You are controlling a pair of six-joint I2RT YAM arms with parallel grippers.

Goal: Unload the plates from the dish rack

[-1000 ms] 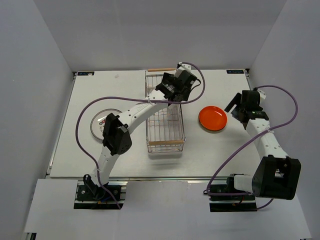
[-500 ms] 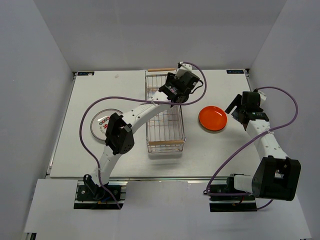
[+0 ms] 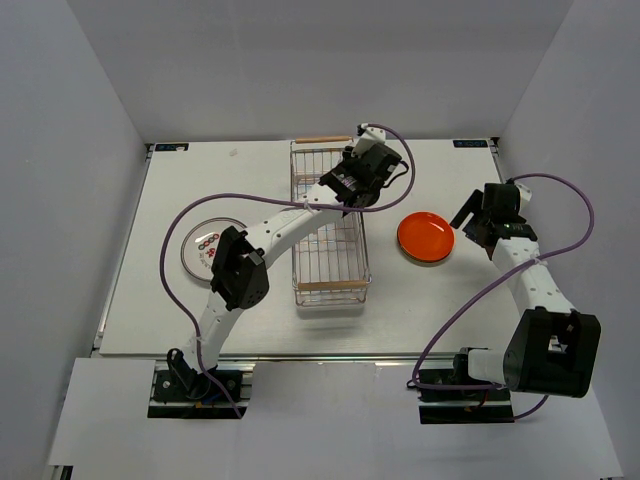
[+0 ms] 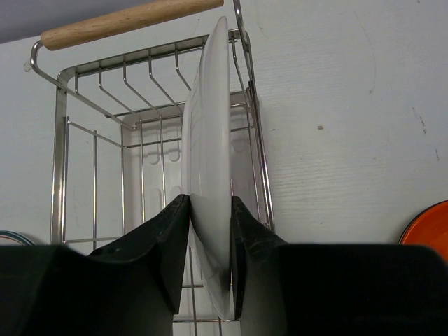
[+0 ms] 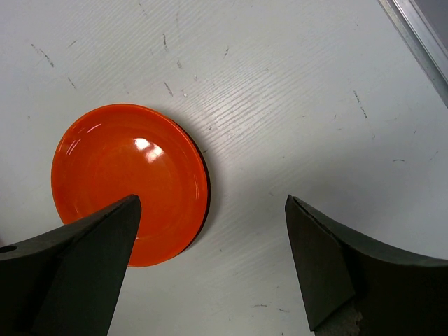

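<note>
The dish rack point(image 3: 330, 252), a chrome wire basket with wooden handles, lies lengthwise at the table's middle. In the left wrist view a white plate point(image 4: 210, 126) stands on edge at the rack's far end point(image 4: 61, 105), under the wooden handle point(image 4: 126, 19). My left gripper point(image 4: 210, 204) point(image 3: 352, 178) is shut on this plate's near rim, a finger pressed to each face. An orange-red plate point(image 3: 425, 237) point(image 5: 129, 192) lies flat on the table right of the rack. My right gripper point(image 5: 211, 203) point(image 3: 478, 216) hovers open over its right edge, holding nothing. A white plate with red marks point(image 3: 208, 248) lies at the left.
The left arm stretches diagonally over the rack's left side, its purple cable looping above the table. The rack's near half shows only bare wire. The table's right edge point(image 5: 420, 35) runs close behind the right gripper.
The left jaws have come together from wide open onto the white plate, and the left wrist has shifted slightly farther along the rack. The right arm has barely moved.
</note>
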